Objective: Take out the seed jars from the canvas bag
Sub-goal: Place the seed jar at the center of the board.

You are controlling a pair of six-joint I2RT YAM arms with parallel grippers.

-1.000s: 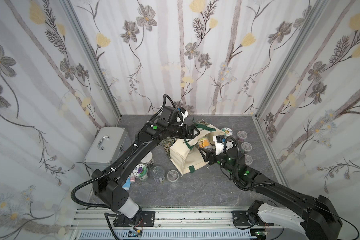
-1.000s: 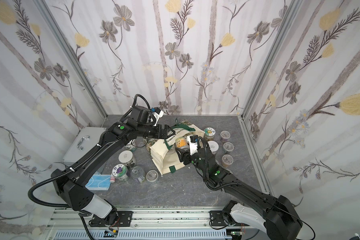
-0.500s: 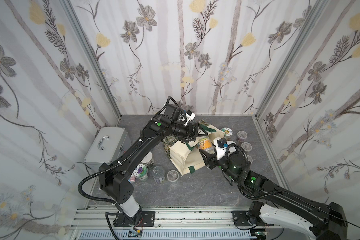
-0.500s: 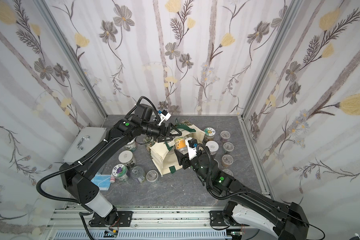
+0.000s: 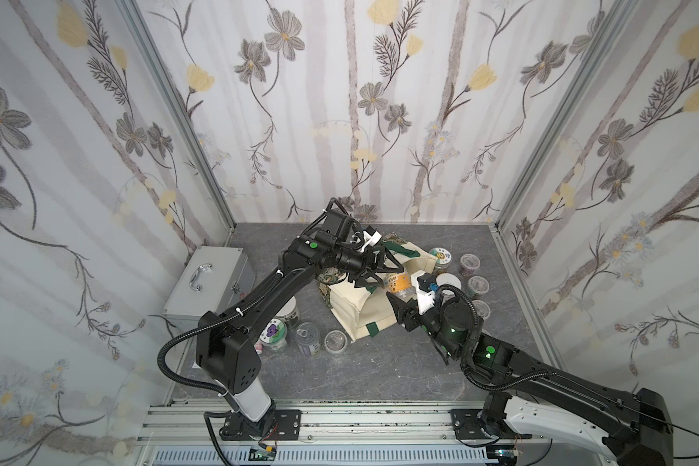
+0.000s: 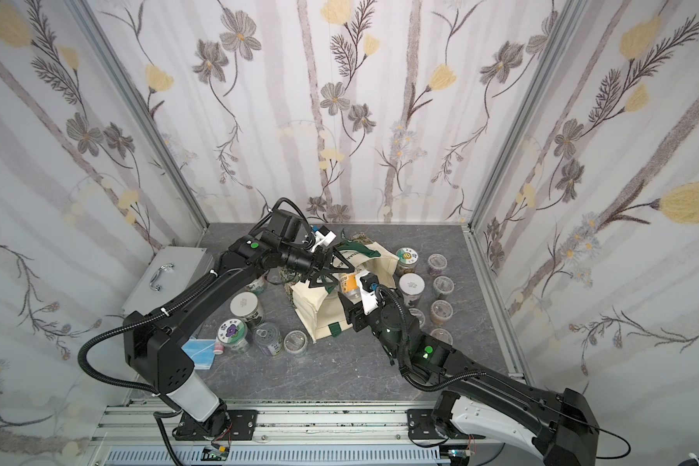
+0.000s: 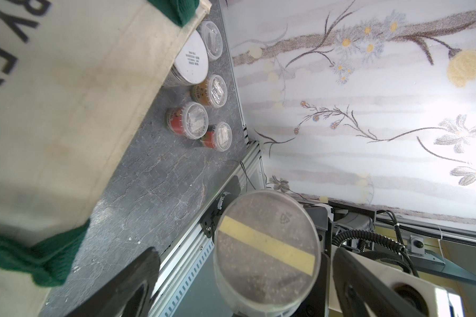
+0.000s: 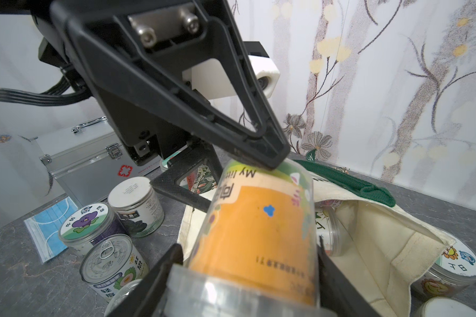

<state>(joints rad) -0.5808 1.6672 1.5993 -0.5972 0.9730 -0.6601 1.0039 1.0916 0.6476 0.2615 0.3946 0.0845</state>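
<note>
Looks like a hand-over in the middle of an extraction: orange jar clamped at its near end by the right hand, jaws narrowed onto the clear wall, tilted and raised over the mouth of the bag. Left hand spread wide and straddling the jar's far end; seems to have one finger resting on or just at the label's edge and the other off to the side, with true contact hard to confirm. Next move, as a guess: either close the left hand squarely on the jar before the right lets go, or carry it aside and stand it upright on a bare patch of worktop; calls for care, since a smooth round wall can roll between the pads. Inside the orange jar, brownish seed visible through the clear end in the left wrist view. Inside the bag, a second jar with a white and green label lying near the opening; anything deeper is hidden by the canvas. Outside, jars standing in two groups on the worktop, one on each side of the bag.
</note>
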